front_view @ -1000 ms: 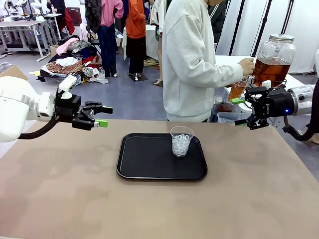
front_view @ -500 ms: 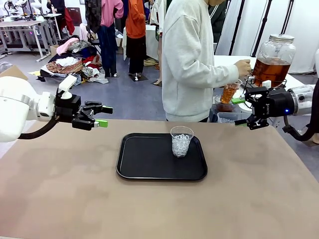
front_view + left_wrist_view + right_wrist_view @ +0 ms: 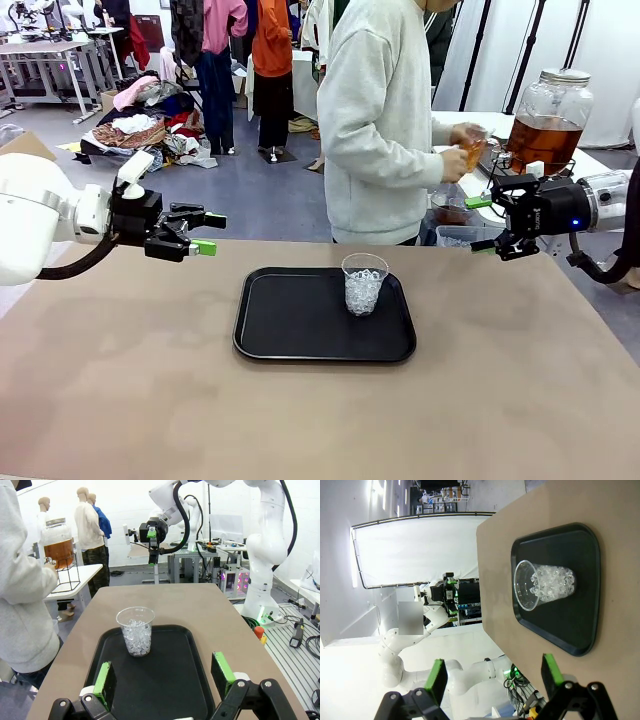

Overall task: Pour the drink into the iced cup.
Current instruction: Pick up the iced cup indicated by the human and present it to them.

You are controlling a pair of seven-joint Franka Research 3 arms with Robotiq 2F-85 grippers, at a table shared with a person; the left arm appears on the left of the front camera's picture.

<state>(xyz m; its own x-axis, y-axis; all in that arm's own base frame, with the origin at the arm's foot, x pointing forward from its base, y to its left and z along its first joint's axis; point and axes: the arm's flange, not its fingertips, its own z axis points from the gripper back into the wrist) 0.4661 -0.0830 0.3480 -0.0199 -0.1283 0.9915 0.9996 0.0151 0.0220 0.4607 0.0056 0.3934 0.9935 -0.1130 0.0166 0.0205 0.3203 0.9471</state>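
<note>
Our 2 grippers hang spread wide and empty: the left gripper (image 3: 208,232) over the table (image 3: 120,380) left of the tray (image 3: 250,340), the right gripper (image 3: 480,224) at the far right edge. The iced cup (image 3: 363,283) stands on the tray, open tabletop around. The drink (image 3: 473,150) sits in the person's hands (image 3: 453,163) beyond the far edge.

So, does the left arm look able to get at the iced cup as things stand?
Probably yes. The left gripper is open and empty, above the table left of the tray; the iced cup stands upright on the tray with nothing between them.
</note>
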